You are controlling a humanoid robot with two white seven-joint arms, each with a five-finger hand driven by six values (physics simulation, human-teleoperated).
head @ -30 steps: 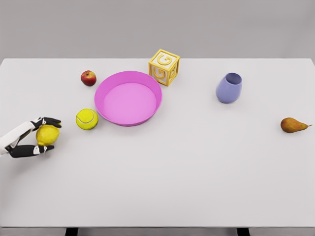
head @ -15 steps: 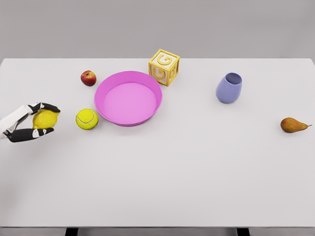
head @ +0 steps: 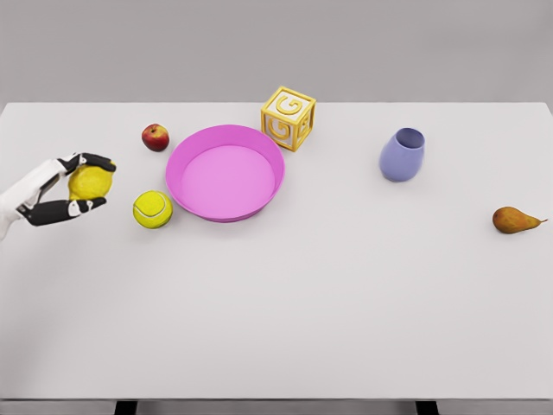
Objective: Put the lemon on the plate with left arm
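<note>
The white table [head: 285, 311] fills the head view, its near half bare. At about 9 o'clock from the table's middle, the left hand [head: 60, 190] comes in from the left edge, and its dark fingers [head: 91, 161] are curled around the lemon [head: 90, 182], gripping it above and below. The lemon sits in that grasp to the left of the plate, well apart from it. Just to the lemon's 4 o'clock lies a yellow-green tennis ball [head: 152, 209], close beside the plate's left rim. The pink plate [head: 273, 161] lies left of the table's centre, round with a raised wall. Far off at 3 o'clock, near the right edge, a brown pear [head: 515, 220] lies on its side. Farther back, at the plate's 10 o'clock, stands a red apple [head: 155, 137]. At the plate's 1 o'clock, just beside its rim, sits a yellow letter block [head: 289, 118]. A lilac cup [head: 403, 155] stands tilted at the plate's 3 o'clock, well apart from everything else.
</note>
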